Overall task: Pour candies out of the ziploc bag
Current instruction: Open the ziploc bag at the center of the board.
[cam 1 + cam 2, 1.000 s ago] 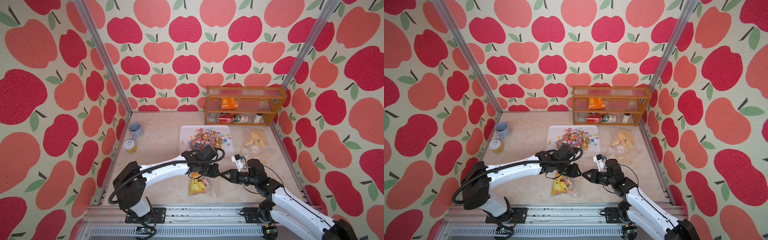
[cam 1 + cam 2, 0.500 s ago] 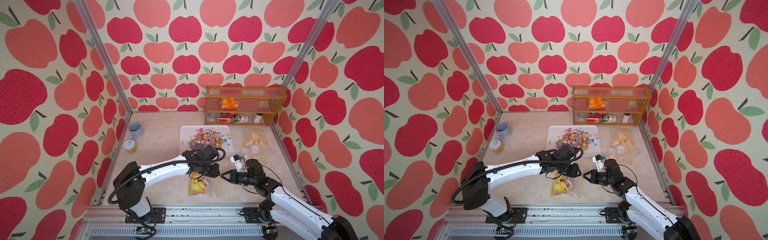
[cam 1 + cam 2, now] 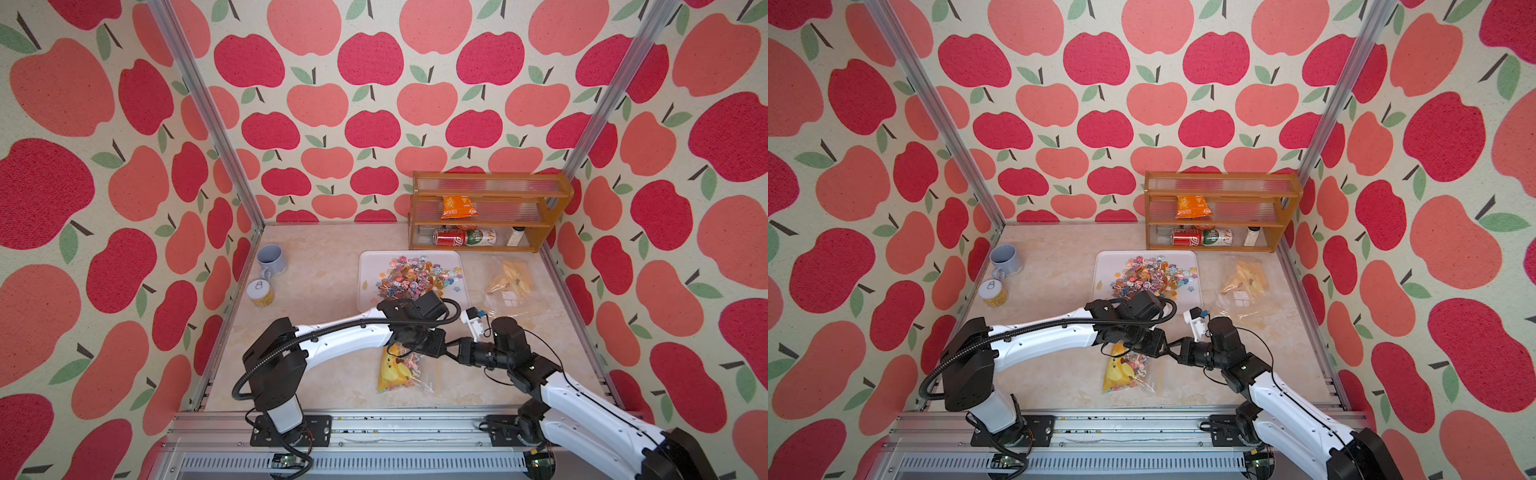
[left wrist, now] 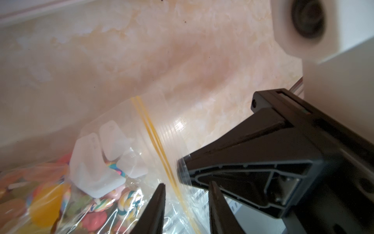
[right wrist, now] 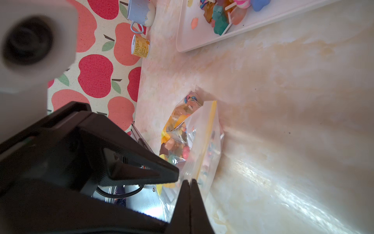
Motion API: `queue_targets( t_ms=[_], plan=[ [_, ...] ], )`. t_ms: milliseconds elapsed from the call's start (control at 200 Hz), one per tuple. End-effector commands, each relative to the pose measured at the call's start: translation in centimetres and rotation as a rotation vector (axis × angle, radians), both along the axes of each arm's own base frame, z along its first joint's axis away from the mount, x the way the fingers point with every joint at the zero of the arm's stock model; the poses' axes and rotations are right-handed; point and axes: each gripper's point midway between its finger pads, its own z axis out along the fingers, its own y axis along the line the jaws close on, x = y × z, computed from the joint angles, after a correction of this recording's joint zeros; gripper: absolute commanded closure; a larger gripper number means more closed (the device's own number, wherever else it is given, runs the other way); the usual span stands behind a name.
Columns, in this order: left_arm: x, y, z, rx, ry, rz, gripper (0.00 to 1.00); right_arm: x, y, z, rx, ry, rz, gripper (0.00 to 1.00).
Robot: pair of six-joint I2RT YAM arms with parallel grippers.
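Two pincers: both meet at the mouth of the ziploc bag [image 3: 405, 374], which lies on the bench [image 3: 324, 299] near its front edge, apart from the white tray [image 3: 368, 266].
Right pincer [image 5: 189, 182]: fingers [image 5: 196, 202] pressed together; it looks pinched on the bag's clear lip, beside the yellow zip strip [image 4: 153, 133].
Left pincer [image 4: 187, 185]: partly parted, with the zip strip running between its fingers [image 4: 155, 208]; it does not seem to clamp the film.
Candies [image 4: 97, 204]: a batch sits inside the bag with a larger yellow item [image 3: 392, 370]; a bigger heap lies on the tray.
Step in hand: probably taking a second hold on the opposite lip to spread the mouth.
Doing it well: close the left pincer on one layer only, at the zip. Then pull apart gently so the thin film neither slips nor tears. Tip toward the tray only once the mouth gapes.
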Motion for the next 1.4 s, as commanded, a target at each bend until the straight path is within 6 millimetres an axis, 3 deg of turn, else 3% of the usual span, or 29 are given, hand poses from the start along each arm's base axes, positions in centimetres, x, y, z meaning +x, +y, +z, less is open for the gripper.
queue_targets(
  t_ms=[0, 450, 640, 870, 1090, 1396],
  plan=[
    [0.1, 0.5, -0.6, 0.061, -0.014, -0.008, 0.67, 0.2, 0.5, 1.2, 0.040, -0.027, 0.013, 1.00],
    [0.1, 1.3, -2.0, 0.092, -0.014, 0.012, 0.83, 0.3, 0.7, 1.8, 0.059, -0.029, 0.006, 1.00],
    [0.3, 1.4, -2.2, 0.106, -0.022, 0.015, 1.00, 0.2, 0.5, 1.8, 0.052, -0.028, 0.004, 1.00],
    [0.6, 1.3, -0.9, 0.111, -0.045, -0.007, 1.00, 0.2, 0.1, 1.3, -0.018, -0.021, 0.011, 1.00],
    [1.3, 2.8, 1.1, 0.125, -0.107, 0.016, 1.00, 0.2, -1.7, 1.5, -0.139, -0.069, -0.024, 1.00],
    [1.3, 4.7, 2.3, 0.146, -0.137, 0.052, 1.00, -0.4, -2.3, -0.7, -0.191, -0.025, -0.020, 1.00]
  ],
)
